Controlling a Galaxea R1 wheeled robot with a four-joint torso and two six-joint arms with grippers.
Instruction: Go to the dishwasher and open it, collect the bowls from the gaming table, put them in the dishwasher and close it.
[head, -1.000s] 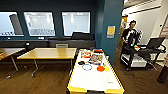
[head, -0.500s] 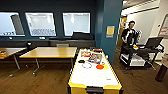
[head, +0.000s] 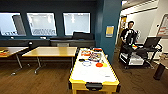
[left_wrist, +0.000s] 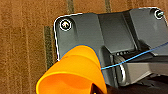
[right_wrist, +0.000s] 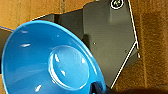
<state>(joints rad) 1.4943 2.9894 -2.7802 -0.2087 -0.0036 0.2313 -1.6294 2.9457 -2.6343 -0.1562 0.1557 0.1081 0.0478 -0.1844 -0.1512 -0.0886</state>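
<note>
Ahead, you've got the gaming table (head: 93, 72); orange-red bowl (head: 99, 64) near its right edge, w/ boxes (head: 94, 56) behind. Left hand grips orange bowl (left_wrist: 72, 72), right hand grips blue bowl (right_wrist: 50, 60), over carpet.

**Yellow counter and its load**

The yellow-edged gaming counter (head: 93, 75) stands on brown wood-look floor (head: 37, 80). Toward its far end lie an orange-red bowl (head: 99, 64), a pale bowl (head: 87, 63), a dark bowl (head: 81, 60) and colourful flat boxes (head: 94, 56).
</note>
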